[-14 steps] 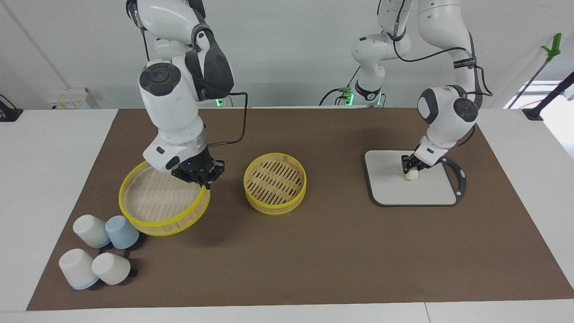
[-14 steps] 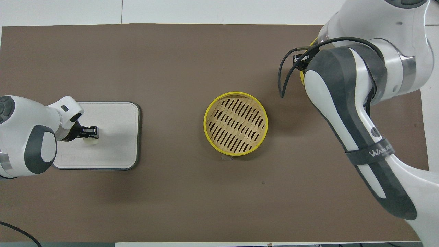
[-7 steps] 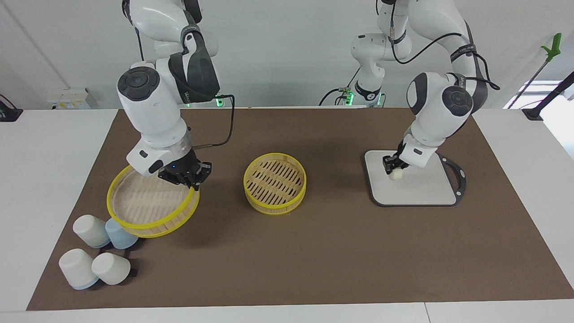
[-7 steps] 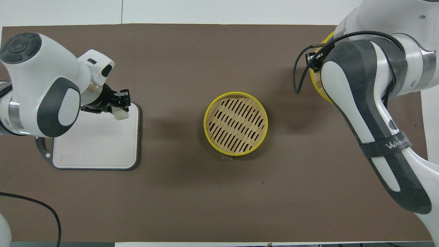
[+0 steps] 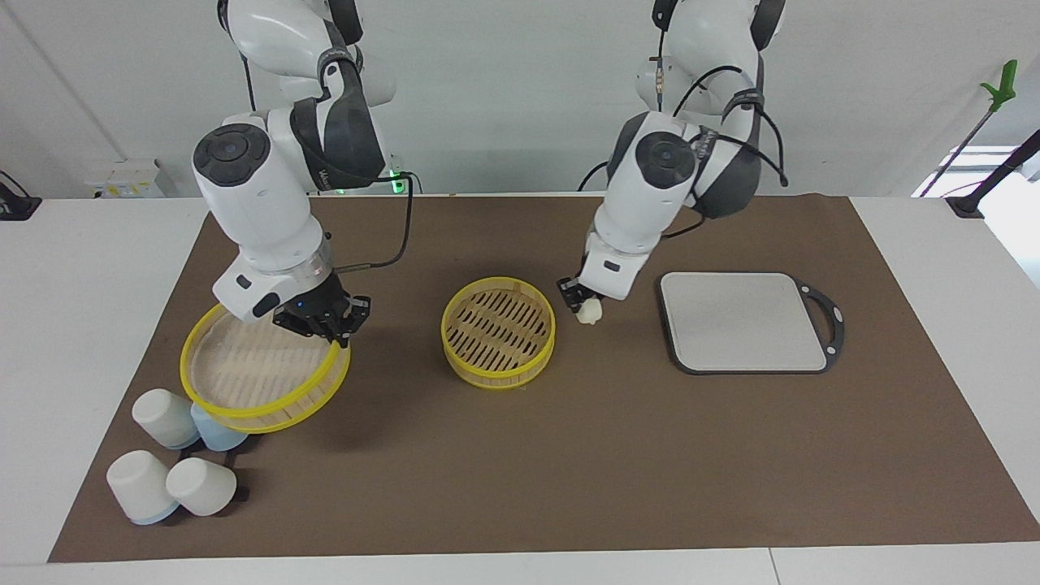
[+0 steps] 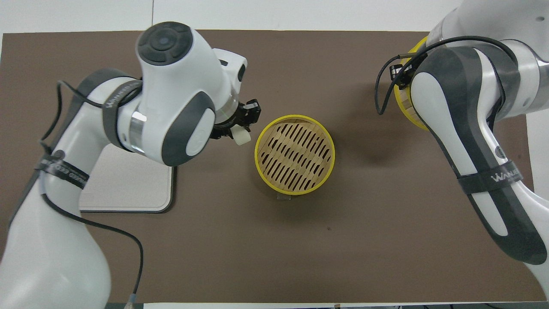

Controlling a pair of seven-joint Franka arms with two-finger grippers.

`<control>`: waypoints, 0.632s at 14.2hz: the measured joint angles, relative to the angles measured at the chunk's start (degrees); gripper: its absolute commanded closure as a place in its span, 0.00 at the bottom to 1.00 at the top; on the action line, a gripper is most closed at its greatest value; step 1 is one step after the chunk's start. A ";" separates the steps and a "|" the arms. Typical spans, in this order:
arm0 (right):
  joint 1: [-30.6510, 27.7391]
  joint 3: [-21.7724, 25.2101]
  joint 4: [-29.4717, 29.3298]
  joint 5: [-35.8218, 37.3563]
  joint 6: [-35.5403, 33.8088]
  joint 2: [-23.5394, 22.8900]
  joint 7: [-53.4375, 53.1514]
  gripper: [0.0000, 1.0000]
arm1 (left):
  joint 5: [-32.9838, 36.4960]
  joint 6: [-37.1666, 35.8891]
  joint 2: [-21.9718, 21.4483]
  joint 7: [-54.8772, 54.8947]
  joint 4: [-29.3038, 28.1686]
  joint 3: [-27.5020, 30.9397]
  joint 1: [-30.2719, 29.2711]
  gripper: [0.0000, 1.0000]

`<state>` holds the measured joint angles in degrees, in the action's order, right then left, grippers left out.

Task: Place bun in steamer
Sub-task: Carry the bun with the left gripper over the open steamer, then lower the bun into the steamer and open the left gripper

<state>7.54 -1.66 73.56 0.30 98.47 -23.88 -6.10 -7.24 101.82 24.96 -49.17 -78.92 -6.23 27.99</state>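
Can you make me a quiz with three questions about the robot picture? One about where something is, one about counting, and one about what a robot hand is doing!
1. Where is the bun?
A. On the grey board
B. In the left gripper, beside the steamer
C. Inside a cup

2. How many cups stand near the lid?
A. Two
B. Six
C. Four

3. What is the right gripper doing?
A. Holding the lid by its rim
B. Resting open on the board
C. Holding a cup

Answers:
1 B: the left gripper grips the bun just beside the steamer, and the board is bare.
2 C: four upturned cups sit together at the right arm's end.
3 A: it is shut on the lid's yellow rim, holding it tilted above the cups.
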 measured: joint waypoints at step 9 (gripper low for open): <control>-2.09 -0.01 0.44 -0.34 0.00 0.00 1.87 1.00 | 1.50 8.14 11.24 -3.25 1.57 0.34 8.74 0.60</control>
<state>5.46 -1.66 74.00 -0.04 98.47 -23.88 -4.23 -5.74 109.97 36.19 -52.42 -77.35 -5.88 36.72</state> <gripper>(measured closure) 0.907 0.604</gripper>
